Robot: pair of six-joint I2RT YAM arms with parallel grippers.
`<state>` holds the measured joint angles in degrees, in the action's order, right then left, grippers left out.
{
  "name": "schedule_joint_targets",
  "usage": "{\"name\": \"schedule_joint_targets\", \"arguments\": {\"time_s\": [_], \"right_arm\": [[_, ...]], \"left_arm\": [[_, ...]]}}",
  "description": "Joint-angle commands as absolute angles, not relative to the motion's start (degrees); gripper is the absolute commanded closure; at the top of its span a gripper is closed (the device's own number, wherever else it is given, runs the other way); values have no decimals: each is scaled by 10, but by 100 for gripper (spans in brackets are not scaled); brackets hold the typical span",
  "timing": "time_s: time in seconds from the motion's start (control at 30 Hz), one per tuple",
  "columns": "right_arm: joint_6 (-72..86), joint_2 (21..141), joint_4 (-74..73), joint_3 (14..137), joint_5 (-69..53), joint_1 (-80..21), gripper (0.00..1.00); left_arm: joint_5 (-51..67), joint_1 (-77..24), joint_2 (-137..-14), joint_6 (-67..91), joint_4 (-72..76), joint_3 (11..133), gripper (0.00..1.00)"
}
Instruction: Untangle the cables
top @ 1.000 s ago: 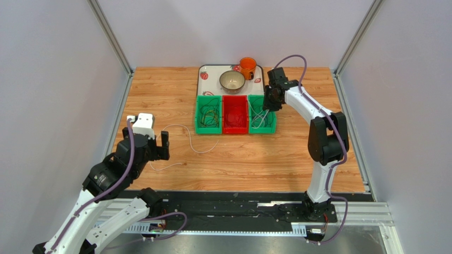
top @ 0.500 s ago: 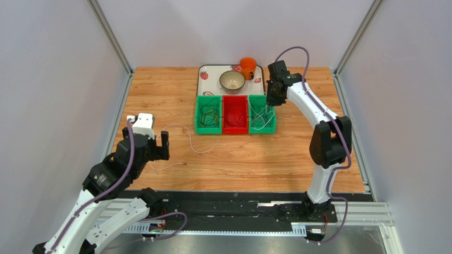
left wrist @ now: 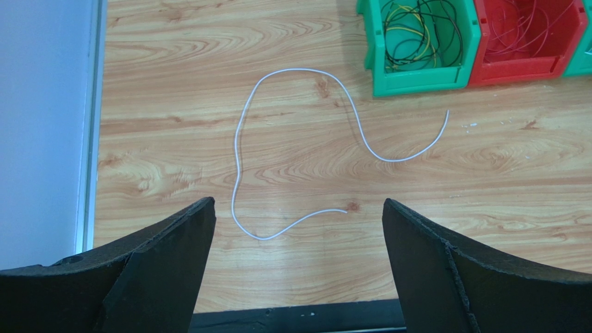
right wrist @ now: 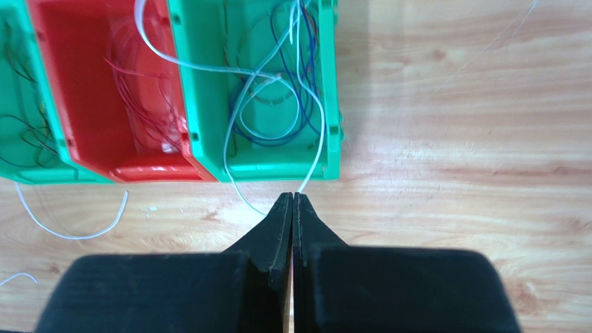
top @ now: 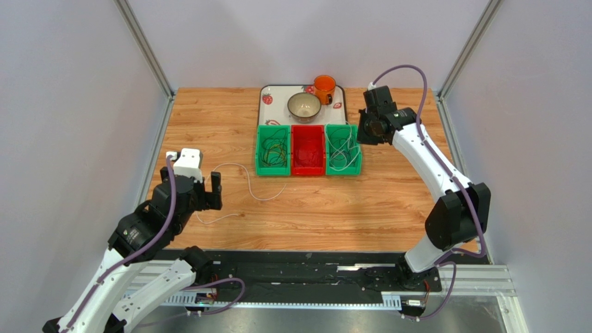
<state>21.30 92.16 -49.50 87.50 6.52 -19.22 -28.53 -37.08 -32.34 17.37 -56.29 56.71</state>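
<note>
**Right gripper** point(right wrist: 292, 197): clenched, its tips pinching a thin white cable point(right wrist: 323, 139) that trails over the near wall of the right-hand green plastic bin point(right wrist: 332, 83). Inside the bin it loops among blue cables point(right wrist: 267, 135) (the adjoining red plastic bin point(right wrist: 149, 170) holds red strands).

**Left gripper** point(left wrist: 297, 205): released, jaws wide apart, above a separate loose white cable point(left wrist: 238, 149). That cable lies in an S-curve on the wooden table point(left wrist: 174, 41), near the left-hand green plastic bin point(left wrist: 417, 82).
</note>
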Motion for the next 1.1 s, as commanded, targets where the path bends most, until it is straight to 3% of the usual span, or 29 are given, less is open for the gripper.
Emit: {"name": "schedule_joint_targets", "arguments": {"time_s": [0.0, 1.07], "right_arm": [[236, 901, -477, 831, 38, -194, 100], [224, 1022, -433, 867, 45, -192, 100]], "left_arm": [[-280, -369, -321, 161, -546, 566, 2], [-282, -369, -324, 161, -547, 566, 2]]}}
